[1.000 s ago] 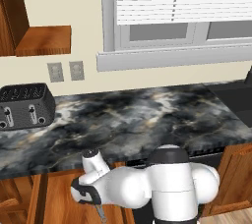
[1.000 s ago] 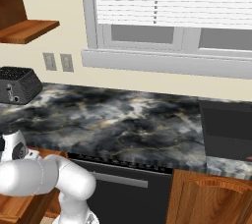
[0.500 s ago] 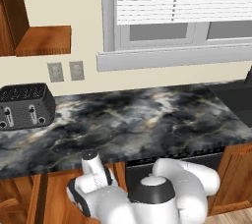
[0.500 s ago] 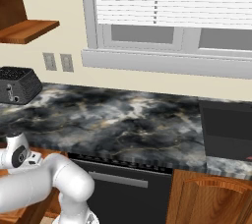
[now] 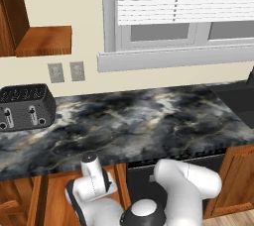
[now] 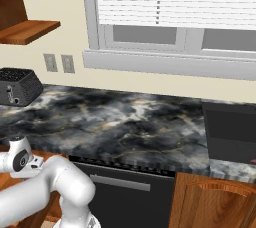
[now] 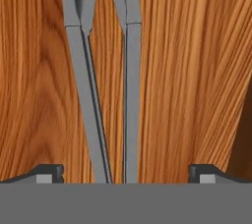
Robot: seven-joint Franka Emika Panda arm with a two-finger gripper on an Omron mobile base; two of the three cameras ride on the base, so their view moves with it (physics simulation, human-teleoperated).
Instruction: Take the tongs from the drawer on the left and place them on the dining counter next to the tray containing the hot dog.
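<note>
Hand view: the gripper (image 7: 126, 173) hangs with its jaws spread wide, nothing held; the tongs (image 7: 106, 95) lie flat on the wooden floor of the drawer (image 7: 197, 80), their two grey arms running straight up between the fingertips (image 7: 49, 171), untouched; from the base, the arm reaches low under the front edge of the marbled table (image 5: 134, 121); a toaster (image 5: 25, 107) sits at the table's left end.

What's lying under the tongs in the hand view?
Bare wood grain, likely the drawer floor, under the tongs. The strips directly beneath their two arms are covered.
</note>
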